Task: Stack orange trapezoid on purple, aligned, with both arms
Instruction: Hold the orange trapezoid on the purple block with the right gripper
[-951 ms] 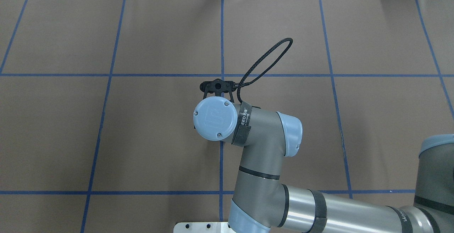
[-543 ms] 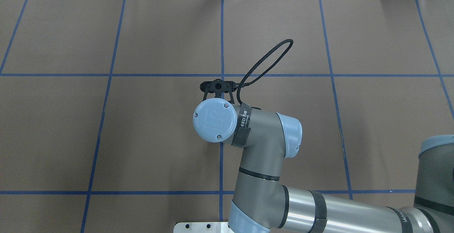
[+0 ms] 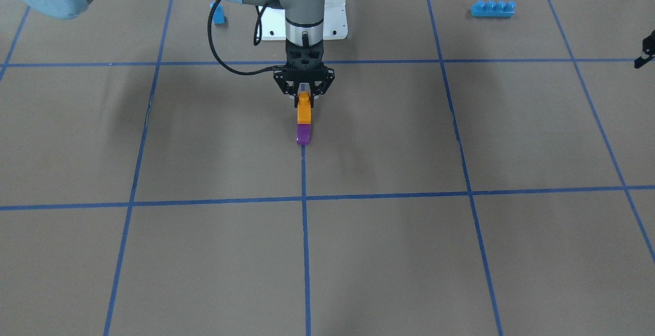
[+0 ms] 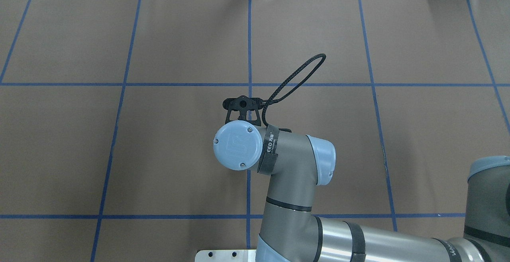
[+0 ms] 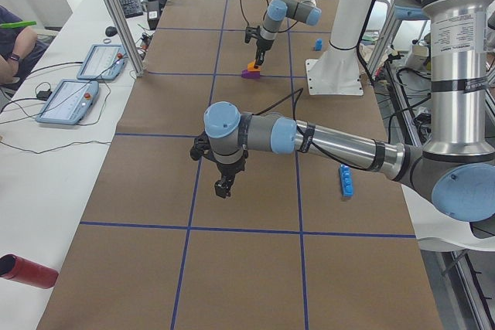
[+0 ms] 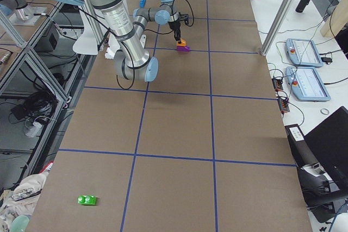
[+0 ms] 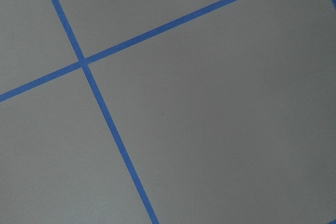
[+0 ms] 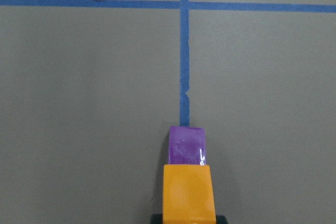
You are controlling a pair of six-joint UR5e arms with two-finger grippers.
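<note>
As the right tool point(image 3: 304, 101) pinches its flat sides over the purple block point(image 3: 303, 134), the orange trapezoid point(image 3: 304, 115) looks light, slick.

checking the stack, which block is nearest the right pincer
The orange trapezoid, at the tips of the right pincer, above the purple block; the small blue block and four-stud blue brick are farther.

The light was bright and even, coming from above. On the table point(image 3: 358, 254) the right arm point(image 3: 299, 14) threw only soft, pale shadows. A small white glare sat on the purple point(image 8: 184, 142), and the orange trapezoid point(image 8: 188, 192) was lit evenly. The left wrist view looked greyer and a little soft.
</note>
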